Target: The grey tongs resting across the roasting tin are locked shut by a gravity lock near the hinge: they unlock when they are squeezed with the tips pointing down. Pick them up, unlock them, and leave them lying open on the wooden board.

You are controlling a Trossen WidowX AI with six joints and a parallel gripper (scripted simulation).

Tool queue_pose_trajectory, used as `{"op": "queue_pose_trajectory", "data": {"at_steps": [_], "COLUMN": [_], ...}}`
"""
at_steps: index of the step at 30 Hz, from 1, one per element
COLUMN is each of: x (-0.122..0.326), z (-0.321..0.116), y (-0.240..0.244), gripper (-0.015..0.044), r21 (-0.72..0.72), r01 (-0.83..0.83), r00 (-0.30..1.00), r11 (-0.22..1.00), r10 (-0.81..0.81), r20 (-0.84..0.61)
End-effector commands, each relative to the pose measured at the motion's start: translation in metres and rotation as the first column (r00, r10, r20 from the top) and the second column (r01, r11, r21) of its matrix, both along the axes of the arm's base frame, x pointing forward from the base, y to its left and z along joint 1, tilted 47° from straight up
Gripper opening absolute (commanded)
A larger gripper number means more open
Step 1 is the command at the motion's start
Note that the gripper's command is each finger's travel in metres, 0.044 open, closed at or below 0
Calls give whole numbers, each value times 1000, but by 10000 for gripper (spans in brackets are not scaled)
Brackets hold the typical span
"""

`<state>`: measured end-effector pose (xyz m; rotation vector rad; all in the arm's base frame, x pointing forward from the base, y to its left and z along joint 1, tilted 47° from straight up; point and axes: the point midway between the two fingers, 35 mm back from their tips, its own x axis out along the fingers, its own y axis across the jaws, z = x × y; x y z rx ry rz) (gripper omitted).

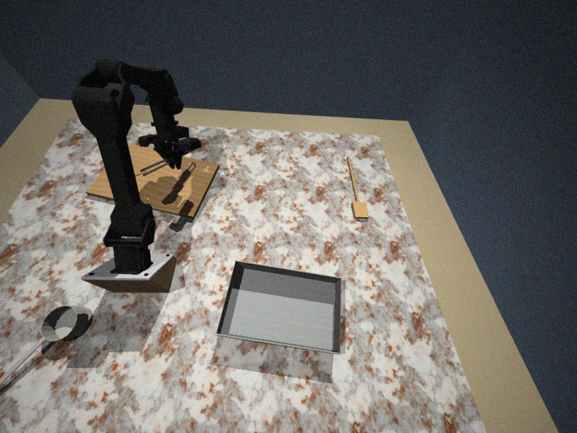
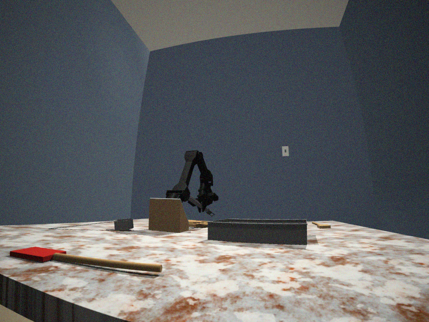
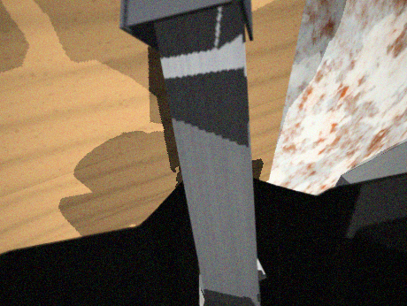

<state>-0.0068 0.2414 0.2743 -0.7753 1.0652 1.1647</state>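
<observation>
The grey tongs are held in the air over the wooden board. My gripper points down and is shut on the tongs partway along their length. In the exterior view the tongs slant, with their right end lower. In the wrist view their flat grey side runs from top to bottom between the black fingers. I cannot tell whether the tongs are locked, or which end is the hinge. The roasting tin stands empty, well away from the gripper.
The arm's wedge-shaped base stands between the board and a small long-handled pan. A wooden spatula lies at the far right. A red-headed tool lies at the near left in the exterior view.
</observation>
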Motion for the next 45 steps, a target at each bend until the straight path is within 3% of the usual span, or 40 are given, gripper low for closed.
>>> {"op": "queue_pose_trajectory", "data": {"at_steps": [1, 12, 24, 34, 45], "x": [-9, -37, -65, -86, -108], "z": [4, 13, 23, 33, 45], "y": [-4, -11, -23, -34, -50], "gripper": [-150, -150, -150, -150, -150], "r21": [14, -10, -95, -211, -367], "r01": [-129, -474, -759, -894, -922], "r00": [990, 852, 555, 233, -140], "r11": [992, 881, 644, 396, 119], "r10": [128, 461, 716, 813, 783], "r20": [66, 247, 423, 534, 606]}}
